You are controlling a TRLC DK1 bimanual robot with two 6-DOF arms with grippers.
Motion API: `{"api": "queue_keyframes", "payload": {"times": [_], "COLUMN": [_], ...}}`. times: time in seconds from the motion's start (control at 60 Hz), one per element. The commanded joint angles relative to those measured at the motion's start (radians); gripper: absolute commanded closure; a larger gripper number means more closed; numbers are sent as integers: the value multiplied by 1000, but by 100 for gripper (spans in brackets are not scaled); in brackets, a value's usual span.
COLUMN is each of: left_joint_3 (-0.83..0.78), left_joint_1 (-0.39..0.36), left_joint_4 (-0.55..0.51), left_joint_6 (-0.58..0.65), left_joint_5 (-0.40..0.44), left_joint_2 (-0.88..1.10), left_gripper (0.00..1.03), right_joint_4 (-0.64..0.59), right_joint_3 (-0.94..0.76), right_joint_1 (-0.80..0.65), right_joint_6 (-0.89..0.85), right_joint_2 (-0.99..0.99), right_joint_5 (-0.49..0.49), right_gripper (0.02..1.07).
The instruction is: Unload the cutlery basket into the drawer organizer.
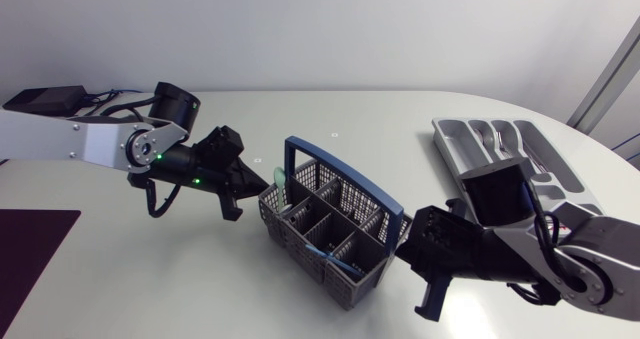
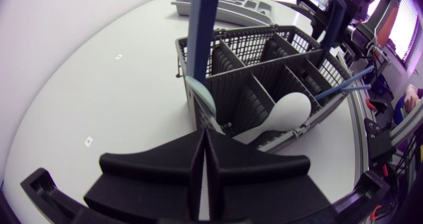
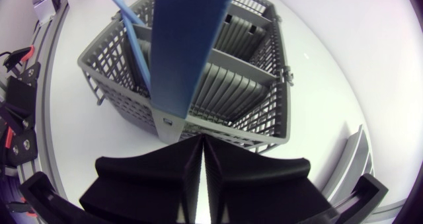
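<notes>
If the left gripper (image 2: 203,143) and right gripper (image 3: 201,146), both with fingers pressed together, are not spread first, the cutlery basket (image 3: 228,121) may be pushed over.

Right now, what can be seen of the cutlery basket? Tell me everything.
The cutlery basket is grey slatted plastic, with a tall blue handle arching over it and dividers forming several compartments. It stands upright on the white table, between both arms. A pale spoon bowl shows at the end by my left hand. Blue-handled pieces lean at the far end from it. My right hand faces the handle's base. Neither hand holds it.
</notes>
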Motion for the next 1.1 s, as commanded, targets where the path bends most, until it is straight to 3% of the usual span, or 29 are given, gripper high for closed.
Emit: {"api": "queue_keyframes", "payload": {"times": [0.0, 0.4, 0.567, 0.833, 1.083], "left_joint_3": [-87, -244, -264, -250, -224], "left_joint_1": [-24, 112, 145, 163, 168], "left_joint_4": [-58, -55, -53, 17, 22], "left_joint_6": [49, 78, 76, 38, 26], "left_joint_5": [69, 69, 69, 69, 69], "left_joint_2": [-41, -203, -237, -235, -222], "left_gripper": [100, 100, 100, 100, 100], "right_joint_4": [99, 237, 232, 232, 229], "right_joint_3": [52, 271, 359, 271, 233], "right_joint_1": [-11, -16, -16, -10, 35], "right_joint_6": [-14, 25, 29, 28, 35], "right_joint_2": [72, 362, 442, 387, 342], "right_joint_5": [-18, -5, -1, -10, 14], "right_gripper": [97, 97, 97, 97, 97]}}
